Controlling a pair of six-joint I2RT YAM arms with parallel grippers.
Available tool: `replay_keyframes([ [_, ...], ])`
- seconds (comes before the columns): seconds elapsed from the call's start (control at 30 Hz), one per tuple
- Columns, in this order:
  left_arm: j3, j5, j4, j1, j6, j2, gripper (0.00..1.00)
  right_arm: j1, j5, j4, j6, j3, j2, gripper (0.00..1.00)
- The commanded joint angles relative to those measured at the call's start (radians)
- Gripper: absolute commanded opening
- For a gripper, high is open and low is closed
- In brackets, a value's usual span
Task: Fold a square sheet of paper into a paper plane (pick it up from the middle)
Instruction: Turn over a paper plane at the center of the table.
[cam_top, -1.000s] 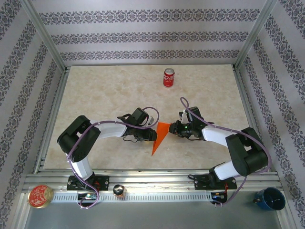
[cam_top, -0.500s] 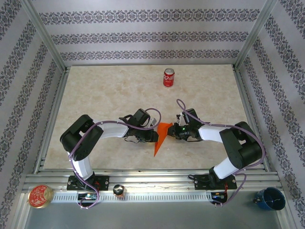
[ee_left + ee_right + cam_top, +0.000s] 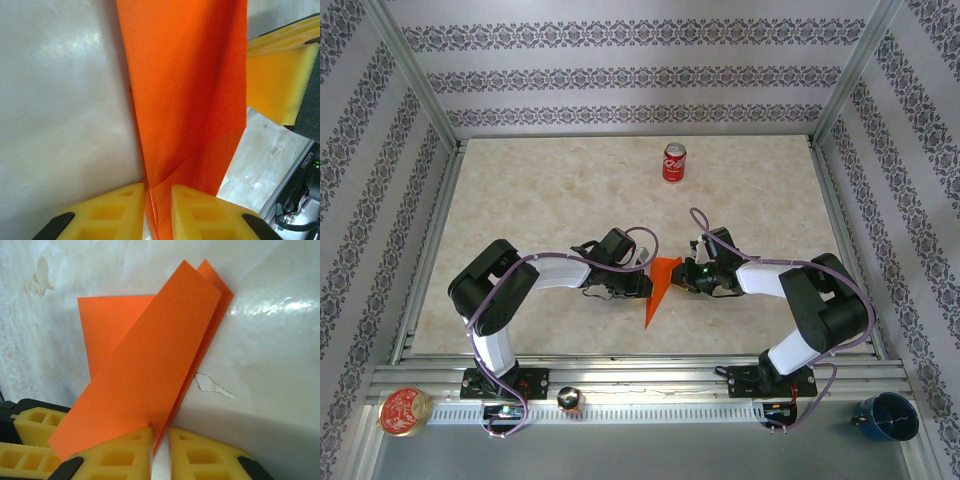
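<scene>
Your left pincer (image 3: 158, 195) has just closed on the plane (image 3: 657, 287); right pincer (image 3: 160, 440) grips its opposite edge. Plane sits pinched between both tips, so you're likely set for the next crease.

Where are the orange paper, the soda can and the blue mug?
orange paper (image 3: 658, 285): top view, its middle.
soda can (image 3: 674, 166): top view, its red side.
blue mug (image 3: 891, 416): top view, its inside.
</scene>
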Motion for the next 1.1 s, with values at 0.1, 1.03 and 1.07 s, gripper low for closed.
replay_keyframes([
  [0.1,0.008,0.021,0.05,-0.012,-0.03,0.017,0.17,0.019,-0.012,0.048,0.011,-0.009,0.042,0.18],
  [1.03,0.007,-0.126,-0.039,-0.012,-0.024,-0.143,0.0,0.036,-0.011,0.003,0.082,0.014,-0.163,0.41],
  [1.07,0.011,-0.126,-0.045,-0.012,-0.022,-0.143,0.0,0.041,-0.012,0.005,0.087,0.018,-0.168,0.41],
])
